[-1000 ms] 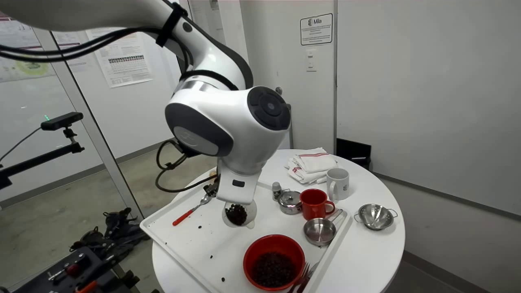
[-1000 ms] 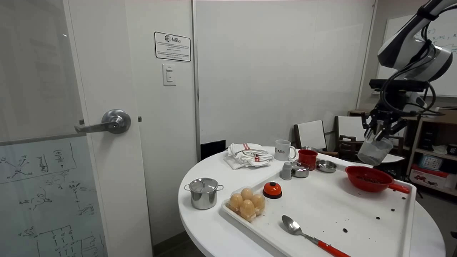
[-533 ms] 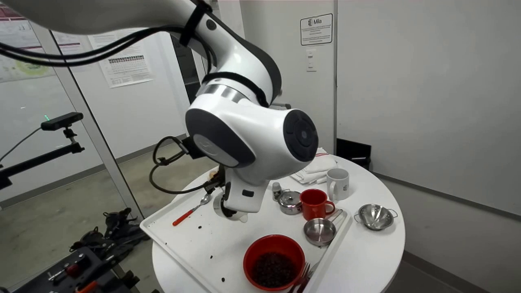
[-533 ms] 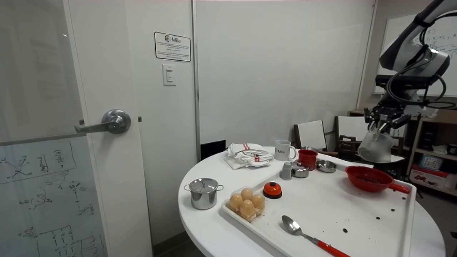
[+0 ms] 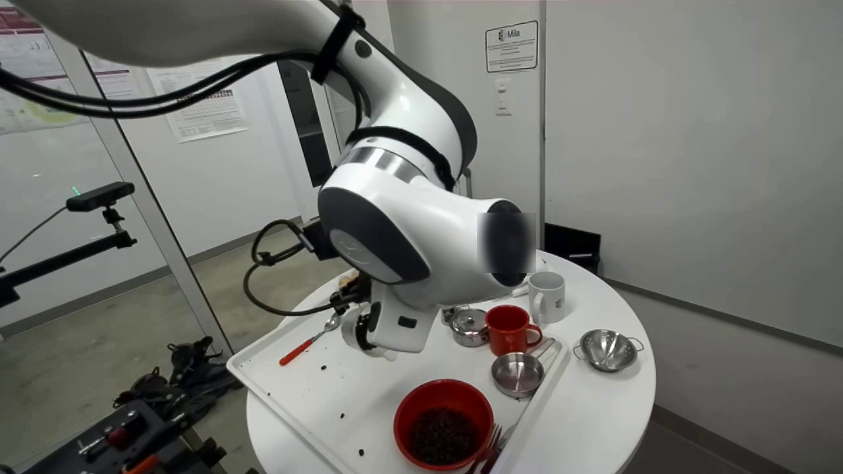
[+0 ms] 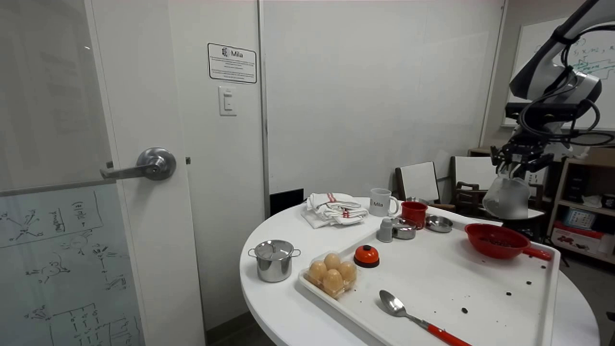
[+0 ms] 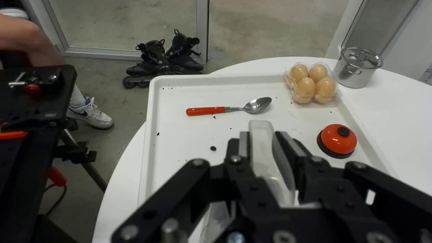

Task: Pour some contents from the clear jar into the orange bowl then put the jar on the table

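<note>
Clear jar [image 6: 499,196] hangs just beneath fingers [image 7: 243,145], pale handle [image 7: 262,143] pinched between them; orange bowl [image 5: 442,394] sits lower, on table [image 5: 593,415].

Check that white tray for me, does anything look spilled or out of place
Yes: small dark bits lie scattered on the white tray, some near the orange bowl, others by the spoon. They resemble the bowl's dark contents, so they look spilled.

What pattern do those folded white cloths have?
Red stripes; the cloths show best in an exterior view.
</note>
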{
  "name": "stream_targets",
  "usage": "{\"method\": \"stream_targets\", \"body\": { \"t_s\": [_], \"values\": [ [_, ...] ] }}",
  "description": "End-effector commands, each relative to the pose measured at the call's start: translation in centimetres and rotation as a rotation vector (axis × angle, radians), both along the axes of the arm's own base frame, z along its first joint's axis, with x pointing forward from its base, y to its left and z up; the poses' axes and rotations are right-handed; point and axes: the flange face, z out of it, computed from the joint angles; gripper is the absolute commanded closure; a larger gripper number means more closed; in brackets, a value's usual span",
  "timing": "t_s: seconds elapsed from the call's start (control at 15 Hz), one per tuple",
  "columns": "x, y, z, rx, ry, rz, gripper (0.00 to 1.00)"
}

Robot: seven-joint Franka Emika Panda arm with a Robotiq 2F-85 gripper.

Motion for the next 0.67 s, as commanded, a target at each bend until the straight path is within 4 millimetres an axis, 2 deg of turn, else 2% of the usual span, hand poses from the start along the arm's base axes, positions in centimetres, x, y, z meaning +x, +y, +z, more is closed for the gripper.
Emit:
{"method": "stream_targets", "body": {
  "t_s": [0.0, 0.2, 0.6],
  "values": [
    [0.3, 0.3, -0.2, 0.057, 0.018, 0.054, 0.94],
    [0.0, -0.4, -0.3, 0.14, 0.015, 0.059, 0.94],
    [-1.5, -4.2, -0.1, 0.255, -0.006, -0.009, 0.94]
  ]
}}
